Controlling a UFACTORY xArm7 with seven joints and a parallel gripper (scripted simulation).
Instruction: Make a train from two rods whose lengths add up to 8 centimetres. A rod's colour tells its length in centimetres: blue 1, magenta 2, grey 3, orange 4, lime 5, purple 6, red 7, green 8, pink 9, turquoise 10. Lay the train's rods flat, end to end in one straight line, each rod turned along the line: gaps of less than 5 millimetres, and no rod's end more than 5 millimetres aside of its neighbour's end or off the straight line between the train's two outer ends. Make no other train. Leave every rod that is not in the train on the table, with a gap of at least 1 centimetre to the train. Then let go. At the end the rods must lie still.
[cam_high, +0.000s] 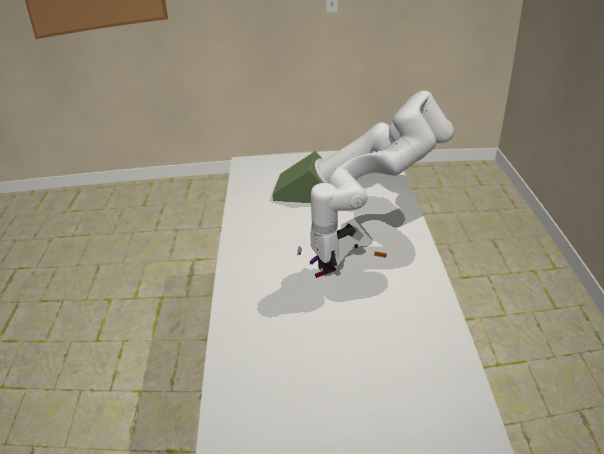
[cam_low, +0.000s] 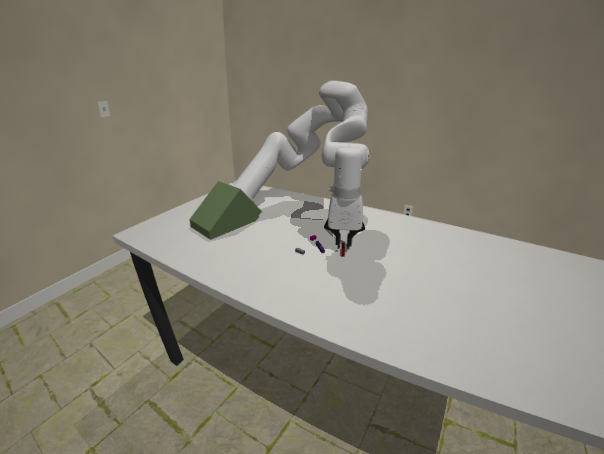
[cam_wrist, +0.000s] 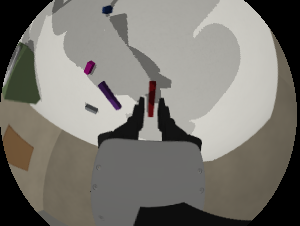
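The red rod lies between the fingertips of my gripper, which is partly open and low over the table; the wrist view shows a gap on each side of the rod. The purple rod lies slanted beside them. The magenta rod is near the purple rod's far end, hidden in the top view. The grey rod lies apart. The blue rod and orange rod lie farther off.
The white table carries the rods. A green wedge-shaped block stands at the arm's base. The arm's shadows fall across the table around the rods.
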